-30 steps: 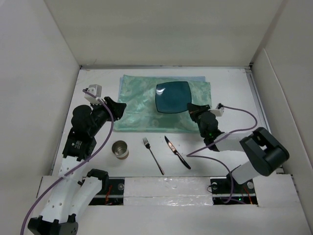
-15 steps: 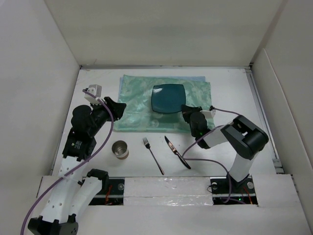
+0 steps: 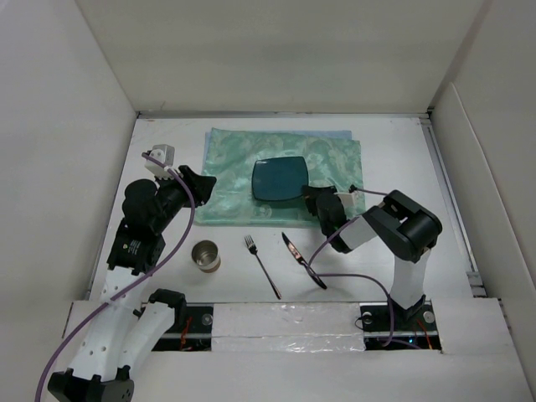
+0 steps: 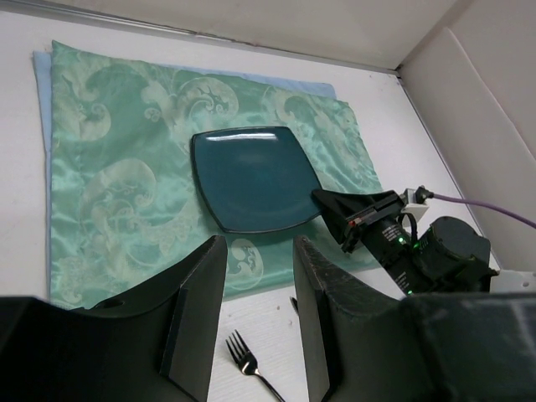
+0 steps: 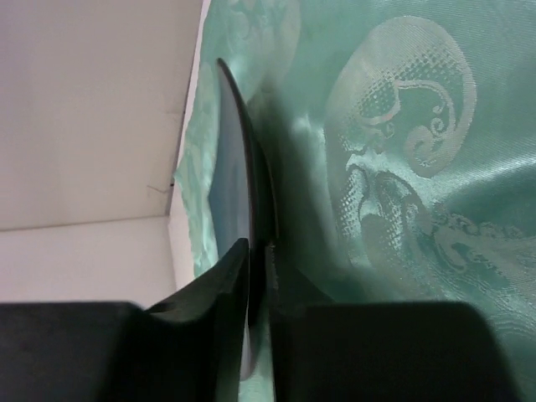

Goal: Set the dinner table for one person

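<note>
Teal plate (image 3: 280, 179), one; fork (image 3: 261, 265), one; knife (image 3: 303, 260), one; cup (image 3: 206, 255), one.

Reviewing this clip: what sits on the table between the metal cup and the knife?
The fork lies between the metal cup and the knife, on the white dinner table, touching neither; the top external view shows it.

You see a matt white worktop (image 3: 394, 159), a pale green patterned cloth placemat (image 3: 234, 167) with satin sheen, a glossy dark teal square plate (image 3: 279, 179) and a shiny metal fork (image 3: 261, 266).
</note>
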### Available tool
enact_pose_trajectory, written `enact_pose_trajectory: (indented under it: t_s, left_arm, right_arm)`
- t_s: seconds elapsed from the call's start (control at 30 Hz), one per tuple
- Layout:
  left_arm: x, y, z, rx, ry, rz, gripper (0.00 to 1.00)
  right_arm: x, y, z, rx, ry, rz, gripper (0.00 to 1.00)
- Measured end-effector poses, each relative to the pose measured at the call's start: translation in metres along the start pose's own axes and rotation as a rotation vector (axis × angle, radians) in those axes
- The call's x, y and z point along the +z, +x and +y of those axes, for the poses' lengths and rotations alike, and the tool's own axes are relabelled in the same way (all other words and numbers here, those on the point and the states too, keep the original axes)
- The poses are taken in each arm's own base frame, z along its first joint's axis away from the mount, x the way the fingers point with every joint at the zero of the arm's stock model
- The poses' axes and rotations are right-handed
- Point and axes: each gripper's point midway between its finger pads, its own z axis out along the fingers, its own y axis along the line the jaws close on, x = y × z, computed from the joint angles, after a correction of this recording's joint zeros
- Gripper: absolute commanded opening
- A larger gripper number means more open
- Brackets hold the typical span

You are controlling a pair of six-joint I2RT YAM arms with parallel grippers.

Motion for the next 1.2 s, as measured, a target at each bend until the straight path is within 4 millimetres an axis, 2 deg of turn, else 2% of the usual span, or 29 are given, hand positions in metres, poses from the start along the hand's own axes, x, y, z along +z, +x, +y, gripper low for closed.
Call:
enact_pose_trajectory:
  t_s: [0.03, 0.13, 0.33, 0.53, 0.9, 0.97, 1.0, 1.03, 1.1, 1.13, 1.17, 1.2]
  left_arm:
    - [0.000, 0.000, 0.000, 0.000, 0.000, 0.000, 0.35]
    - [0.000, 0.000, 0.000, 0.000, -0.001, 0.000, 0.35]
    - [0.000, 0.000, 0.001, 0.000, -0.005, 0.001, 0.35]
    - [0.000, 0.000, 0.002, 0.000, -0.012, -0.001, 0.35]
    - [0.000, -0.001, 0.005, 0.000, -0.027, -0.008, 0.35]
    - [0.000, -0.002, 0.007, 0.001, -0.037, -0.011, 0.34]
    - [-0.001, -0.002, 0.008, 0.001, -0.044, -0.012, 0.34]
    - [-0.001, -0.002, 0.009, 0.001, -0.051, -0.015, 0.33]
    - [-0.005, -0.004, 0.012, 0.001, -0.075, -0.031, 0.23]
    - [-0.008, -0.007, 0.014, 0.002, -0.088, -0.046, 0.18]
    - [-0.012, -0.011, 0.015, 0.002, -0.100, -0.066, 0.07]
    - [-0.015, -0.015, 0.016, 0.000, -0.112, -0.086, 0.05]
  right_arm:
    - [0.000, 0.000, 0.001, 0.011, -0.001, 0.001, 0.30]
    - [-0.001, 0.000, 0.009, 0.048, -0.018, 0.007, 0.41]
    - [-0.003, 0.002, 0.015, 0.077, -0.029, 0.028, 0.57]
    - [-0.011, 0.004, 0.008, 0.066, 0.015, 0.054, 0.69]
    - [-0.031, -0.017, 0.021, 0.010, 0.077, 0.053, 0.76]
    - [-0.034, -0.024, 0.020, -0.027, 0.095, 0.046, 0.72]
    - [-0.036, -0.028, 0.019, -0.057, 0.103, 0.045, 0.65]
    - [-0.038, -0.031, 0.018, -0.089, 0.109, 0.045, 0.35]
    - [-0.044, -0.033, 0.020, -0.195, 0.105, 0.070, 0.08]
    - [-0.049, -0.032, 0.023, -0.266, 0.088, 0.100, 0.00]
    - [-0.053, -0.029, 0.027, -0.339, 0.069, 0.139, 0.00]
    - [-0.058, -0.023, 0.034, -0.422, 0.041, 0.193, 0.00]
